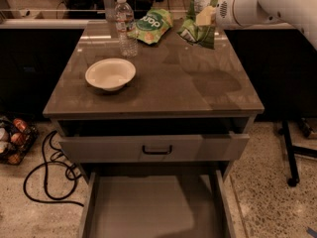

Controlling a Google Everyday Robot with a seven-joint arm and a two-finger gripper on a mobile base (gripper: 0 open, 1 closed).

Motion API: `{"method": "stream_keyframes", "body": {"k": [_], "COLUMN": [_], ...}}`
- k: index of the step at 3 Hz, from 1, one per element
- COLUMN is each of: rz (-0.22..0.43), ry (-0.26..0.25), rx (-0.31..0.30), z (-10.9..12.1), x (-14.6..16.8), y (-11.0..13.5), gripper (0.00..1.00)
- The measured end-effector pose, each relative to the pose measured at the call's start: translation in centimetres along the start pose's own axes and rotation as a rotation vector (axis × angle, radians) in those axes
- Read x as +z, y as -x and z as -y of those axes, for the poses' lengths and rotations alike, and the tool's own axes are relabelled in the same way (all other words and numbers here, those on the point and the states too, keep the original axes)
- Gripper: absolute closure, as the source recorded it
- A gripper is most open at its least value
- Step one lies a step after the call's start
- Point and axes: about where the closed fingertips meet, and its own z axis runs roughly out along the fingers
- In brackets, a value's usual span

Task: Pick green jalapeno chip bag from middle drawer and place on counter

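My gripper (204,16) is at the far right of the counter (198,88), on the end of the white arm that comes in from the upper right. It is half open and letting go of the upper part of the green jalapeno chip bag (197,32). The crumpled dark green bag hangs upright, with its lower edge at or just above the counter's back right area. The middle drawer (148,209) is pulled out at the bottom of the view and shows a plain grey floor with nothing in it.
A white bowl (110,74) sits on the left of the counter. A water bottle (126,26) and a lighter green "pop" bag (151,26) stand at the back. The top drawer (156,148), with its black handle, is slightly open. Cables (47,172) lie on the floor at the left.
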Motion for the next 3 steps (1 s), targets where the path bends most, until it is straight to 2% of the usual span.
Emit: {"method": "stream_keyframes", "body": {"k": [2, 3], "rz": [-0.004, -0.006], "ry": [0.005, 0.007], "rx": [-0.001, -0.001], "z": [-0.29, -0.38], "x": [0.36, 0.47], "y": [-0.16, -0.21], "gripper": [0.04, 0.0]}}
